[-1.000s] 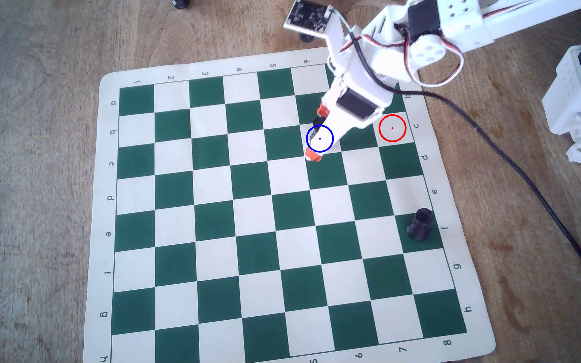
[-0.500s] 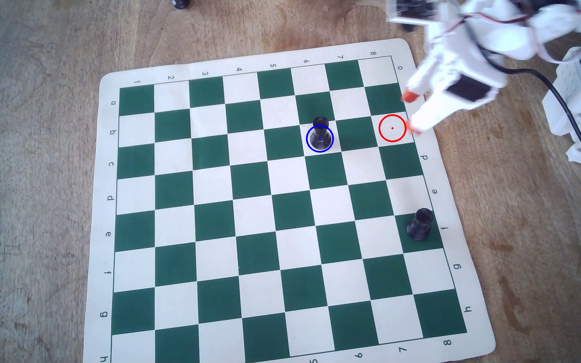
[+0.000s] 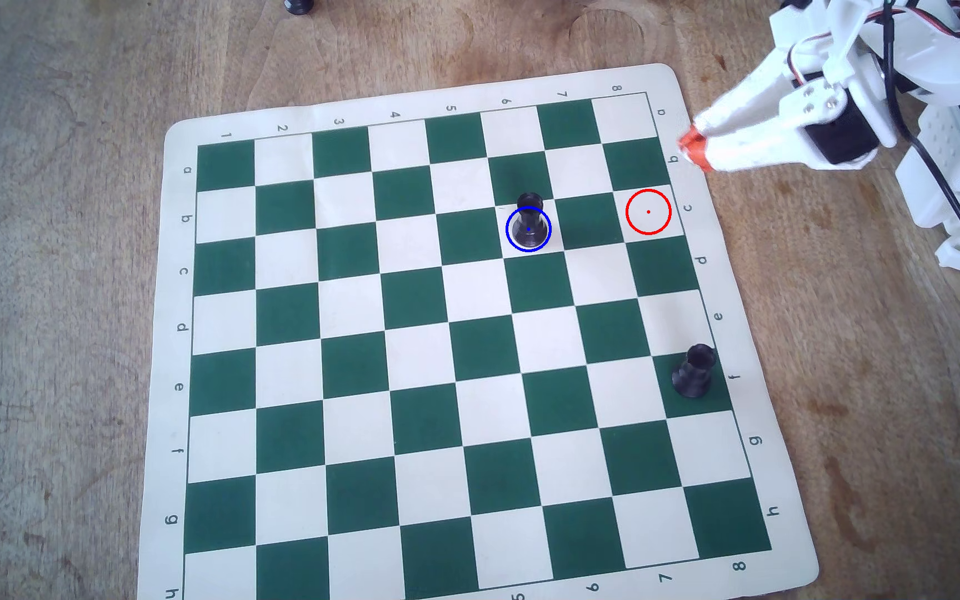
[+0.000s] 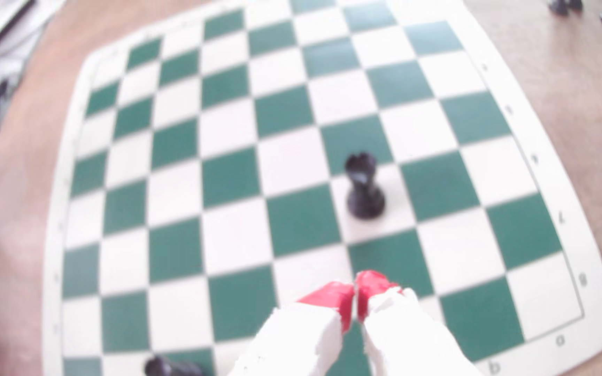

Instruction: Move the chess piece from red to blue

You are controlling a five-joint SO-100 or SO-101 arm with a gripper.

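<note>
Since 0.5 s ago your white claw w/ orange-red tips (image 3: 695, 147) has pulled back off the green-and-cream roll-up chess mat (image 3: 177, 323) & now hangs over its top-right border in the overhead view; tips are pressed together, empty, which the wrist view (image 4: 356, 294) confirms. The small black glossy chess piece (image 3: 528, 222) hasn't budged: it stands upright w/ its base inside the thin blue circle outline (image 3: 507, 236), while the thin red circle outline (image 3: 628, 219), two squares to the right, holds nothing. So the move itself looks done, imo; what's left is parking the arm. Risks from here: the black cable (image 3: 939, 190) drapes across the wooden bench (image 3: 33, 173) beside the mat, and if it snags the edge during retraction you could shift the mat & slide the piece out of blue. A low sweep back over the board could also clip it, or the bigger black notched-top rook (image 3: 694, 372) on the right edge. Keep the claw high & away.
</note>
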